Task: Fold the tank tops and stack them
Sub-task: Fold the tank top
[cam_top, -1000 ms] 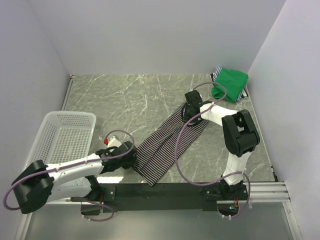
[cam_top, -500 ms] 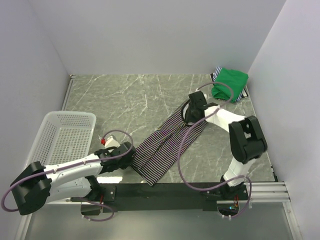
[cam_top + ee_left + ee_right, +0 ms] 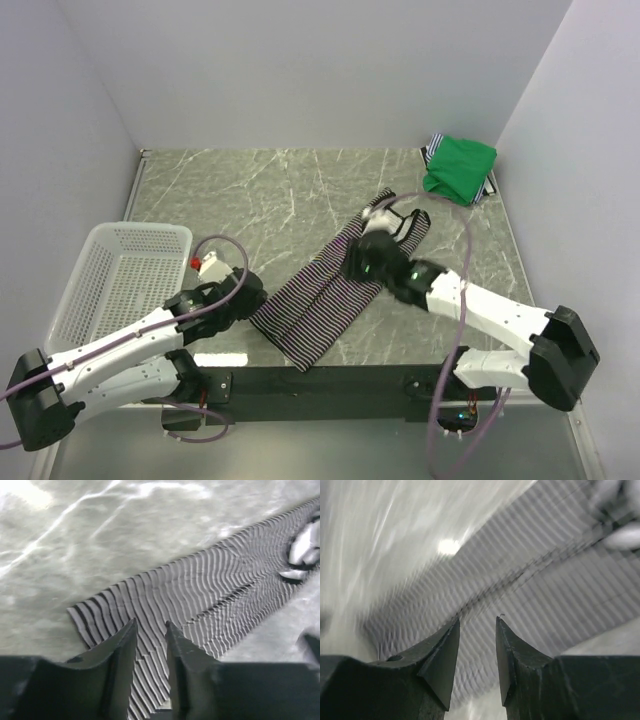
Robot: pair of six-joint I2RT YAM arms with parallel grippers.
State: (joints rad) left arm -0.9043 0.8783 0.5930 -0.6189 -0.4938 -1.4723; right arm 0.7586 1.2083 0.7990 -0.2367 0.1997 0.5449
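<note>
The striped tank top (image 3: 330, 295) lies flat as a long diagonal strip, hem near the front edge and dark-edged straps (image 3: 405, 222) toward the back right. The green tank top (image 3: 460, 167) sits folded in the back right corner on a bit of striped cloth. My left gripper (image 3: 250, 297) hovers at the hem's left corner, jaws slightly apart and empty; its wrist view shows the stripes (image 3: 215, 585) beneath the left gripper (image 3: 150, 625). My right gripper (image 3: 358, 262) is above the top's middle, open and empty, with cloth (image 3: 545, 580) under the right gripper (image 3: 477, 620).
A white mesh basket (image 3: 140, 228) stands at the left, beside the left arm. White walls close in the marble table (image 3: 250, 190) on three sides. A black rail runs along the front edge.
The right arm swung from the strap end down toward the middle of the striped top. The left gripper rose above the hem. The top lies flat where it was.
</note>
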